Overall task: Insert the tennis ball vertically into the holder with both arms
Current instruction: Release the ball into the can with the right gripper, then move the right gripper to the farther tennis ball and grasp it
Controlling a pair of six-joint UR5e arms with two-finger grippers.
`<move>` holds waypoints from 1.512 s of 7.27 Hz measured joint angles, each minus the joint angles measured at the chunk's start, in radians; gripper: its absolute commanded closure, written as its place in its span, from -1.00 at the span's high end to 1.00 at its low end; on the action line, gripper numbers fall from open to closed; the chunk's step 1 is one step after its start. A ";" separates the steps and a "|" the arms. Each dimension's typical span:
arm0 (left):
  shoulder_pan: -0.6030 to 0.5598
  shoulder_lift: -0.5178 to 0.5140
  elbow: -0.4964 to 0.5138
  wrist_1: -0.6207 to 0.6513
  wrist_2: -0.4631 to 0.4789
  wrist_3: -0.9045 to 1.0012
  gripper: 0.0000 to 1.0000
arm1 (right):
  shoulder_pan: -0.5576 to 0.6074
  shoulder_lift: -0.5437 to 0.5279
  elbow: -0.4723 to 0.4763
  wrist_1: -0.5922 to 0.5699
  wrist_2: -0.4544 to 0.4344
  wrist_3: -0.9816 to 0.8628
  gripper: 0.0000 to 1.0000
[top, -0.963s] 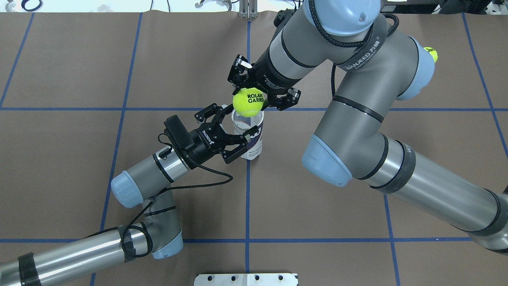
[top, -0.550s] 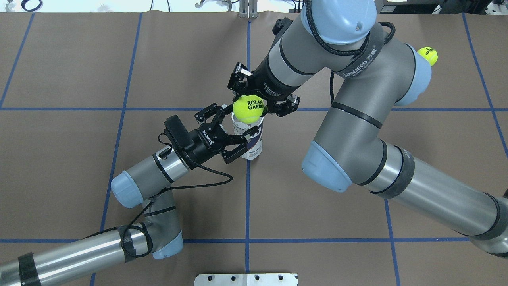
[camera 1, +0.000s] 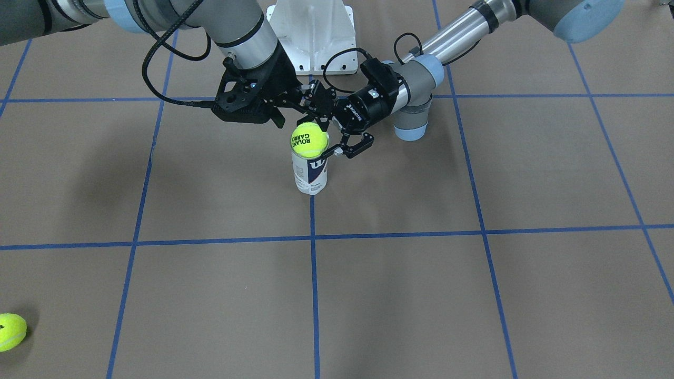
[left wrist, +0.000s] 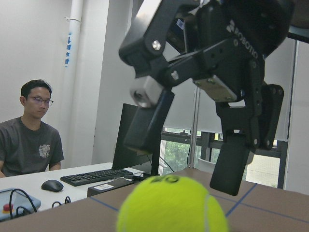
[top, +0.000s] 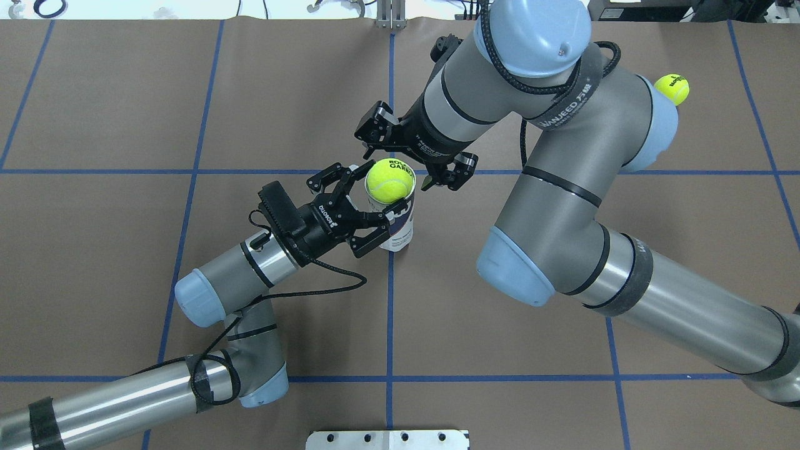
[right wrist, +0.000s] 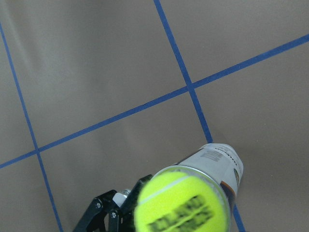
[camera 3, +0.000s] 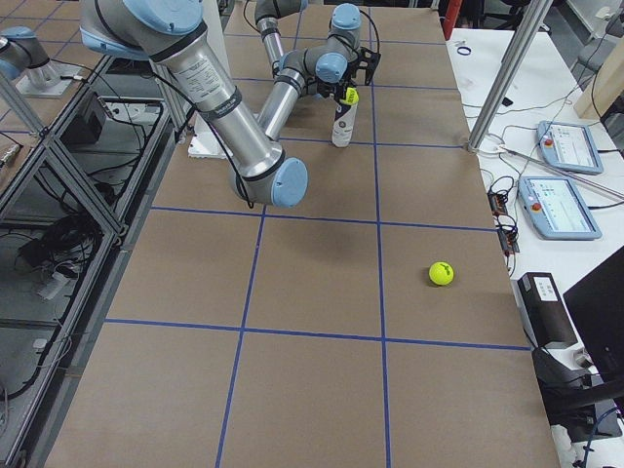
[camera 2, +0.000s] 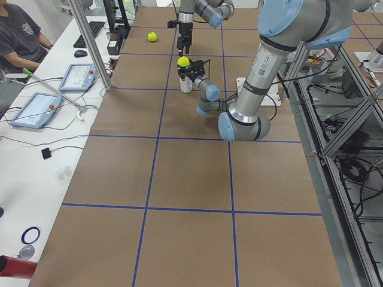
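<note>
The holder [top: 395, 226], a clear can with a white and navy label, stands upright at the table's middle and also shows in the front view [camera 1: 309, 176]. A yellow-green tennis ball [top: 390, 180] rests in its mouth, mostly above the rim; it also shows in the front view [camera 1: 309, 140] and the right wrist view [right wrist: 181, 208]. My left gripper [top: 370, 200] is shut on the holder near its top. My right gripper [top: 409, 161] hovers just over the ball, jaws spread and clear of it. In the left wrist view its fingers [left wrist: 145, 125] hang apart above the ball [left wrist: 171, 205].
A second tennis ball [top: 674, 87] lies far off on the table, also in the front view [camera 1: 10, 331]. The white pedestal base [camera 1: 310, 31] stands by the robot. Operators' desks with tablets [camera 3: 561, 195] run along the far table edge.
My right gripper lowered the ball onto the holder's mouth, then opened and let it go. The ball now rests on the rim. My left gripper has not moved.
</note>
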 measured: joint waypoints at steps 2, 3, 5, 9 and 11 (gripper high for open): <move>0.000 0.000 0.000 0.000 0.000 0.000 0.69 | 0.000 -0.004 0.001 0.000 0.000 0.000 0.97; 0.000 0.000 -0.001 0.000 0.000 0.000 0.69 | 0.001 -0.012 0.006 0.000 -0.001 0.000 0.97; 0.000 0.001 0.000 0.000 0.000 0.000 0.76 | 0.006 -0.043 0.034 0.000 0.000 -0.002 0.97; 0.000 0.003 0.000 0.000 0.000 0.000 0.77 | 0.150 -0.165 0.057 0.000 0.025 -0.112 0.97; 0.000 0.007 -0.002 -0.001 0.001 -0.001 0.77 | 0.293 -0.262 -0.026 0.002 0.035 -0.363 0.97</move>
